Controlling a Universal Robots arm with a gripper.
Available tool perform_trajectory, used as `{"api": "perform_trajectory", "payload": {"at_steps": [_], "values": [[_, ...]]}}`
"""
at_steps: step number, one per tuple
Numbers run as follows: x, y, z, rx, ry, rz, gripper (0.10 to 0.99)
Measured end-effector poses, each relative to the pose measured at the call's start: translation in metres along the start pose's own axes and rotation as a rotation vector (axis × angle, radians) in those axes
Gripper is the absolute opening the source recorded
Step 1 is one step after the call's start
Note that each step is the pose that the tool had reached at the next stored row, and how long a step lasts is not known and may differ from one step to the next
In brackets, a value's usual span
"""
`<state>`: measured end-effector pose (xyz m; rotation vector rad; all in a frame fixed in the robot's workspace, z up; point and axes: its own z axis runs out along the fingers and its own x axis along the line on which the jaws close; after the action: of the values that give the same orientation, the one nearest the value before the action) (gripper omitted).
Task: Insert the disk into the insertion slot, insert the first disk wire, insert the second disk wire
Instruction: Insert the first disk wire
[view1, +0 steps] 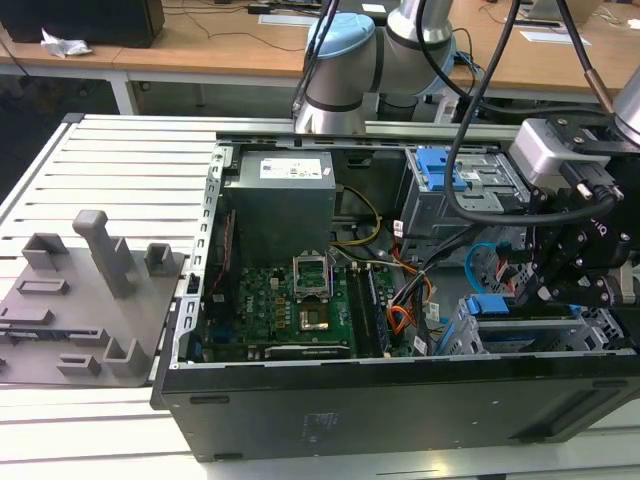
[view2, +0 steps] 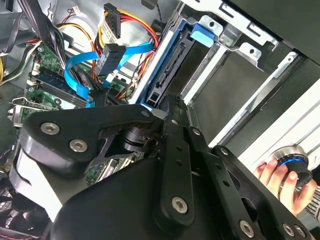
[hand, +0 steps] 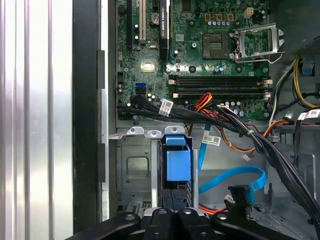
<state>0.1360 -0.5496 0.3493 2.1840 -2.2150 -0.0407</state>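
The disk (hand: 178, 161), a drive in a bright blue carrier, sits inside the insertion slot (hand: 131, 172), the grey perforated cage at the exterior view's lower right (view1: 470, 335). In the second wrist view the disk's (view2: 167, 60) connector edge faces out of the bay. My black gripper (hand: 175, 199) is shut with nothing in it, its tips right at the disk's outer edge (view2: 169, 102). The second disk wire (hand: 234, 175), a light-blue loop, lies beside the cage, and its dark plug (view2: 107, 57) hangs loose, apart from the disk. My gripper (view1: 535, 292) hovers over the cage.
An orange, red and yellow wire bundle (view2: 125, 22) and black cables (hand: 235, 125) cross between the motherboard (hand: 200, 55) and the cage. A taller cage with a blue bracket (view1: 440, 170) stands behind. A person's hand (view2: 272, 175) rests on a knob outside the case.
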Motion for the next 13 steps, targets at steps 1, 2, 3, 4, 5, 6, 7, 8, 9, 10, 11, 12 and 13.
{"api": "perform_trajectory", "payload": {"at_steps": [1, 2, 3, 4, 5, 6, 7, 8, 9, 10, 11, 12, 13], "values": [[0.0, -0.0001, 0.0, 0.0, 0.0, 0.0, 0.106], [0.0, -0.0002, 0.0, 0.0, 0.0, 0.0, 0.106], [0.0, -0.0002, 0.0, 0.0, 0.0, 0.0, 0.106], [0.0, -0.0003, 0.0, 0.0, 0.0, 0.0, 0.106], [0.0, -0.0004, 0.0, 0.0, 0.0, 0.0, 0.114], [0.0, -0.0004, 0.0, 0.0, 0.0, 0.0, 0.169], [0.0, -0.0005, 0.0, 0.0, 0.0, 0.0, 0.235], [0.0, -0.0005, -0.0001, 0.0, 0.0001, 0.0, 0.294], [0.0, -0.0005, 0.0, 0.0, 0.0, 0.0, 0.294], [0.0, -0.0006, 0.0, 0.0, 0.0, 0.0, 0.294], [0.0, -0.0006, 0.0, 0.0, 0.0, 0.0, 0.361], [0.0, -0.0006, 0.0, 0.0, 0.0, 0.0, 0.361], [0.0, -0.0008, 0.0, 0.0, 0.0, 0.0, 0.361]]}}
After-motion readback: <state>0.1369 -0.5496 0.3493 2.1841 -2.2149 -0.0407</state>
